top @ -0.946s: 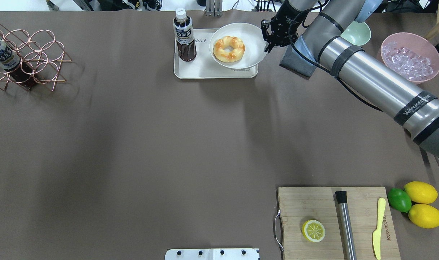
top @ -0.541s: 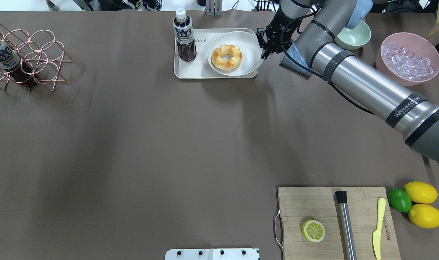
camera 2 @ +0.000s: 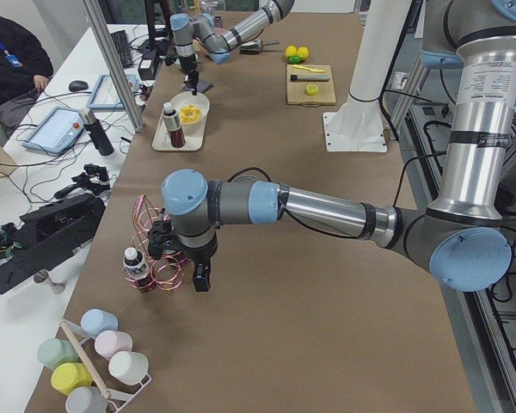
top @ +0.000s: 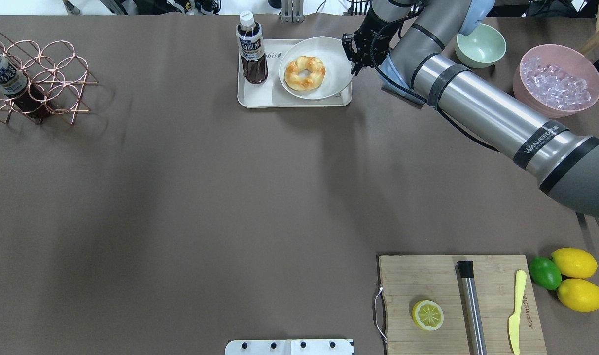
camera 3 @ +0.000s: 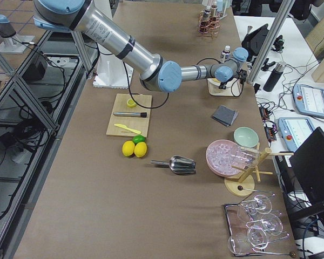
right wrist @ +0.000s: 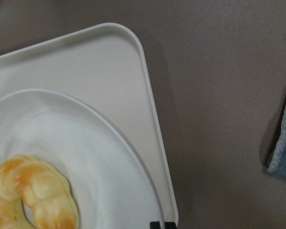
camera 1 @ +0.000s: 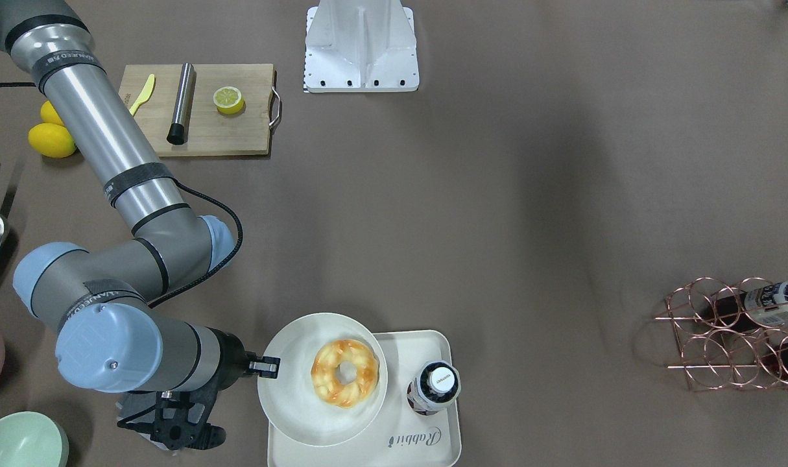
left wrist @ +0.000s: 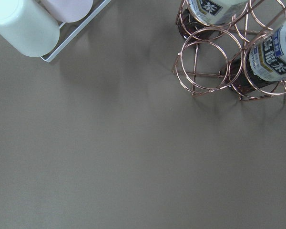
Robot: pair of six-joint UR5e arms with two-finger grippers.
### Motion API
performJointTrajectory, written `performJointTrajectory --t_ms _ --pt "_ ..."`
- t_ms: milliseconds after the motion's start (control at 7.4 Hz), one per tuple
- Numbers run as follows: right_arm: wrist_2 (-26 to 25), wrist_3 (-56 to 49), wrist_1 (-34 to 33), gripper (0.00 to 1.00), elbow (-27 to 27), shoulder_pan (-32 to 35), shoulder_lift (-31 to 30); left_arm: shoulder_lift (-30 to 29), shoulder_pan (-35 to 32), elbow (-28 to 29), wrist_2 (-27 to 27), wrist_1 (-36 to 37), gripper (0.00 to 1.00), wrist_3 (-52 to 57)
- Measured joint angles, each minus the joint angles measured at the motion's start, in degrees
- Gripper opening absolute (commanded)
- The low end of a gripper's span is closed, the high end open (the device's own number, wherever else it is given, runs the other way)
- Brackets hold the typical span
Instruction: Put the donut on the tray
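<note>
Grey-brown cloth covers the whole table (top: 181, 197), matte and plain from end to end. On my feed the right fingers (camera 1: 261, 367) are clenched on the rim of the round off-white plate (top: 331, 52). The donut (top: 304, 73) lies in the middle of that plate. The plate is over the cream tray (top: 260, 96), one side overhanging the tray's edge toward the arm. I cannot tell whether it rests on the tray. A tea bottle (top: 251, 49) stands upright on the tray just beside the plate. At the other end the left fingers (camera 2: 197, 277) hang near the copper wire rack (top: 43, 81); released or clenched, I cannot tell. Beyond the table runs a white desk (camera 2: 86, 64) with tablets and cables, and a person (camera 2: 9, 60) in dark clothes sits there.
</note>
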Motion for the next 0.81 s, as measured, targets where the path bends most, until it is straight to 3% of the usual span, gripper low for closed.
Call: performJointTrajectory --t_ms 811 --pt "-2.01 2.83 0.19 0.99 -0.8 0.19 0.9 -0.2 0.0 0.05 1.57 0.02 0.98 0.0"
